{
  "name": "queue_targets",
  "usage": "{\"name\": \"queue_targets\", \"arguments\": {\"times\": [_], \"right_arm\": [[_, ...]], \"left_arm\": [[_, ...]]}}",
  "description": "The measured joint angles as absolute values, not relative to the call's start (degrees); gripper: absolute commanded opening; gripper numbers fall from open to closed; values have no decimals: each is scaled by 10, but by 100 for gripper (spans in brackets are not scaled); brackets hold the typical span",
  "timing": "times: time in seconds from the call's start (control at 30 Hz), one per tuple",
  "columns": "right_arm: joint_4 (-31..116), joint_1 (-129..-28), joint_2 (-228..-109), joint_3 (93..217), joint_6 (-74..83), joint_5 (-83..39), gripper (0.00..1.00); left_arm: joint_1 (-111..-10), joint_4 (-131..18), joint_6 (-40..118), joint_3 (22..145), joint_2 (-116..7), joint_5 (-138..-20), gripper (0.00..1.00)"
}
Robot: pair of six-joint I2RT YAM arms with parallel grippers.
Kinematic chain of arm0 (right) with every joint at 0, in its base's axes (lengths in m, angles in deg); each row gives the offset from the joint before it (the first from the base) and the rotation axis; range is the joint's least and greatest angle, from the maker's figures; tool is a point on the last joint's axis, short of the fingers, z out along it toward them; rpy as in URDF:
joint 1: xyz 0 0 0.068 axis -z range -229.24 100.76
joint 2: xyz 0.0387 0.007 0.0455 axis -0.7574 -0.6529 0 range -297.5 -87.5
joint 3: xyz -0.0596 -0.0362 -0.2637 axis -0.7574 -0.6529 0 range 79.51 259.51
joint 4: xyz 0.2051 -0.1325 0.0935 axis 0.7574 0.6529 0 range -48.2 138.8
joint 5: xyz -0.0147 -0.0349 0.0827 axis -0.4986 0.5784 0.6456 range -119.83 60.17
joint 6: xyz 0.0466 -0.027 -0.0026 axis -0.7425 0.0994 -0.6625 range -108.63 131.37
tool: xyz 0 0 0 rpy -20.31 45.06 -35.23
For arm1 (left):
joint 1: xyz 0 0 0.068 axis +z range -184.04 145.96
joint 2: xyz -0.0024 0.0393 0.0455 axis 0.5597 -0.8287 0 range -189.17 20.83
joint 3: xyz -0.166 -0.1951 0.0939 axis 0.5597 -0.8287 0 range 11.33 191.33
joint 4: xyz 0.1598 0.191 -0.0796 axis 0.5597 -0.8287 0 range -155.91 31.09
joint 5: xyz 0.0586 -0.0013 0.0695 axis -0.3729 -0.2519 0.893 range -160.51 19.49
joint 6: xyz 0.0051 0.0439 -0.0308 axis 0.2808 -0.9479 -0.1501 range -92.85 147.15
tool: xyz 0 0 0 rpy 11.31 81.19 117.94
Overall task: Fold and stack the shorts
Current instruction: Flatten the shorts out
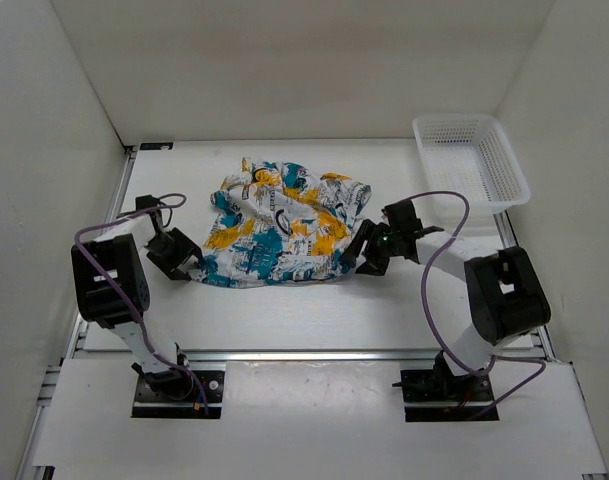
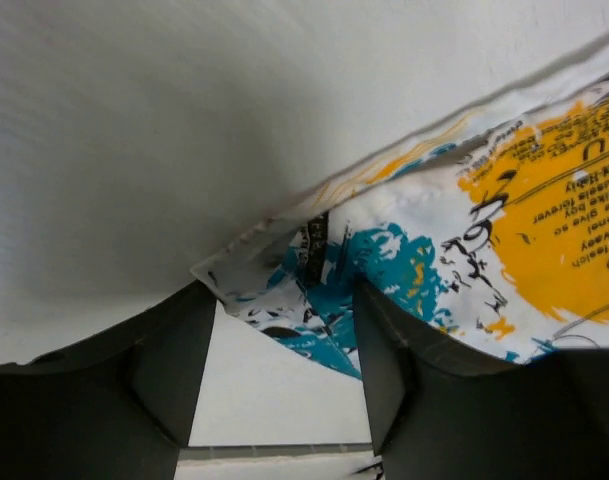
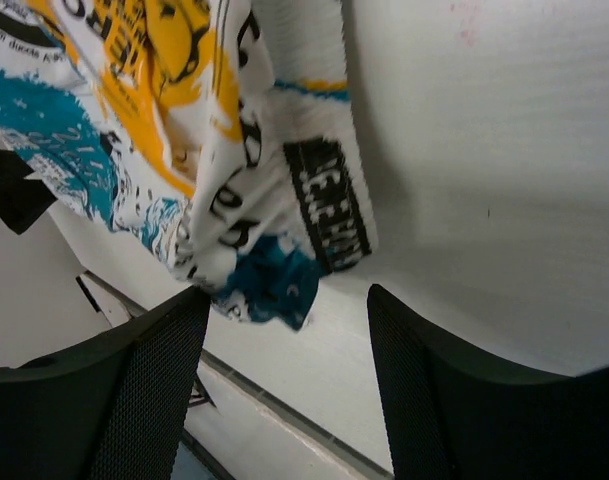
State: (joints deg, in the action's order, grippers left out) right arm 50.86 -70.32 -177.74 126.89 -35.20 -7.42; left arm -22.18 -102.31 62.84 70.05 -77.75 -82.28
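The shorts [image 1: 279,225] lie crumpled and partly spread in the middle of the table, white fabric with teal, orange-yellow and black print. My left gripper [image 1: 194,267] is low at their near-left corner. In the left wrist view that corner [image 2: 284,300] reaches in between the tips of the wide-apart fingers [image 2: 144,390] of the open left gripper [image 2: 284,335]. My right gripper [image 1: 360,257] is at the shorts' right edge. It stands open [image 3: 289,305], with a bunched teal corner and black-lettered waistband [image 3: 284,260] just ahead of its fingers [image 3: 454,390], touching neither.
A white mesh basket [image 1: 429,150] stands at the back right corner. White enclosure walls close in the table on the left, back and right. A metal rail [image 1: 314,355] runs along the table's near edge.
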Motion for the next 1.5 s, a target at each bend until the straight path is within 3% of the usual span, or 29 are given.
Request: {"name": "queue_targets", "arguments": {"times": [0.1,0.13,0.2,0.23,0.53,0.73,0.83,0.87,0.93,0.97,1.0,1.03,1.07,1.13,1.2,1.23,1.27,1.3,1.33,1.43,1.5], "right_arm": [[493,-701,-1817,1285,-354,-67,56],[488,-701,-1831,1293,-357,-65,39],[485,-702,-1851,1308,-356,-63,16],[485,-702,-1861,1318,-360,-62,0],[587,-691,-1891,1506,-314,-102,0],[689,-646,-1968,1821,-271,-118,0],[700,-647,-1937,1868,-243,-139,0],[702,-652,-1904,1843,-233,-150,0],[709,-662,-1831,1766,-217,-175,6],[702,-668,-1794,1713,-211,-190,17],[707,-675,-1750,1647,-204,-207,48],[718,-679,-1717,1590,-205,-219,64],[721,-682,-1691,1535,-201,-234,73],[749,-680,-1673,1457,-201,-258,76],[780,-676,-1682,1413,-205,-283,76],[791,-675,-1683,1403,-208,-293,70],[800,-673,-1683,1397,-211,-303,65],[805,-673,-1679,1397,-213,-313,57],[803,-673,-1672,1397,-215,-320,41],[800,-670,-1646,1397,-228,-325,23],[790,-665,-1635,1396,-236,-311,23]], "left_arm": [[-222,-1020,630,710,-792,-821,43],[-222,-1020,629,712,-795,-819,26],[-222,-1021,634,717,-797,-817,12],[-222,-1022,631,723,-800,-817,10],[-222,-1033,633,779,-811,-833,10],[-226,-1064,642,982,-805,-880,10],[-230,-1051,644,1030,-759,-887,10],[-230,-1050,645,1025,-729,-886,13],[-230,-1047,641,993,-668,-885,62],[-230,-1040,638,964,-639,-880,86],[-230,-1044,636,925,-608,-873,100],[-230,-1048,631,894,-589,-869,100],[-230,-1053,630,861,-576,-863,100],[-229,-1070,626,812,-580,-854,100],[-230,-1083,620,787,-604,-846,83],[-230,-1088,619,781,-614,-842,69],[-232,-1092,615,777,-620,-837,51],[-234,-1094,618,777,-621,-832,22],[-236,-1095,615,777,-621,-828,11],[-249,-1094,607,777,-623,-819,11],[-254,-1094,605,777,-630,-817,27]]}}
